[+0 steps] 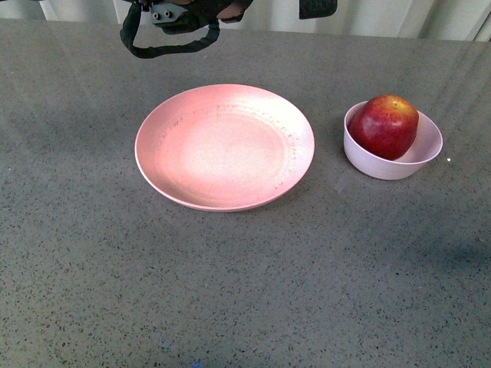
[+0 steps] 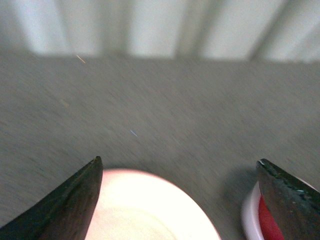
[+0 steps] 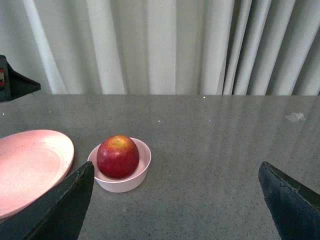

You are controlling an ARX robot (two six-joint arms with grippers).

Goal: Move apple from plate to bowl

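A grey speckled table [image 1: 230,284] runs back to a pale pleated curtain [image 3: 165,45]. Taking the plate [image 1: 225,146] as the landmark: above its far-left edge, part of the left arm [image 1: 180,19] hangs at the top of the front view. In the left wrist view, the left gripper [image 2: 180,200] has its jaws spread wide and empty, with the plate's rim showing between them. The wide pink plate lies bare on the table. To its right, close by but apart from it, stands the bowl [image 1: 387,165], and the apple [image 1: 384,126] sits in the bowl, its top rising over the rim. The right gripper [image 3: 175,205], seen in its wrist view, also has its jaws wide apart, gripping nothing, and looks onto the bowl and apple.
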